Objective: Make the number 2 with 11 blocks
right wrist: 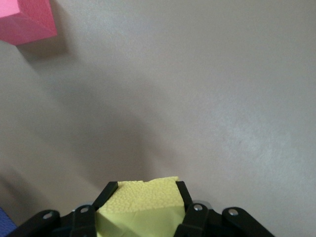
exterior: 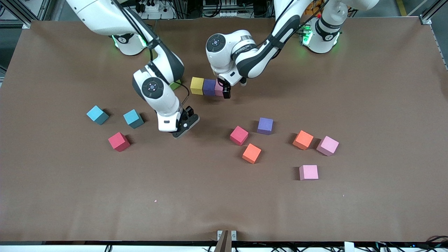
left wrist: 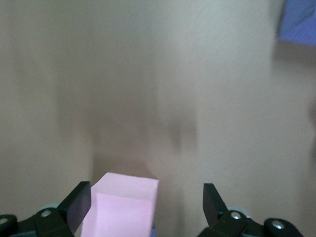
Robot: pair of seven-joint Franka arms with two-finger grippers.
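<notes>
Toward the right arm's end of the brown counter [exterior: 367, 105] lie two light blue blocks, one [exterior: 97, 114] closer to that end than the other [exterior: 133, 118], with a red block [exterior: 119, 141] nearer the front camera than both. Next comes the right hand [exterior: 184, 123], up over bare counter, its fingers pinched on a yellow-green block [right wrist: 140, 210] that only the right wrist view shows. A green block [exterior: 175, 84] peeks out from under that arm. Then comes the start of the number 2: a yellow block [exterior: 197, 85], a purple block [exterior: 209, 87] and a pink block [exterior: 219, 89] touching in a row, farther from the front camera than the loose blocks. The left hand [exterior: 226, 91] hovers at the pink block with its fingers spread wide and the block between them, untouched. Nearer the camera sit a second red block [exterior: 239, 135], a second purple block [exterior: 265, 125] and an orange block [exterior: 252, 153] in a loose cluster. Toward the left arm's end lie another orange block [exterior: 303, 139] just beside a pink one [exterior: 327, 145], and a last pink block [exterior: 308, 172] nearest the camera.
</notes>
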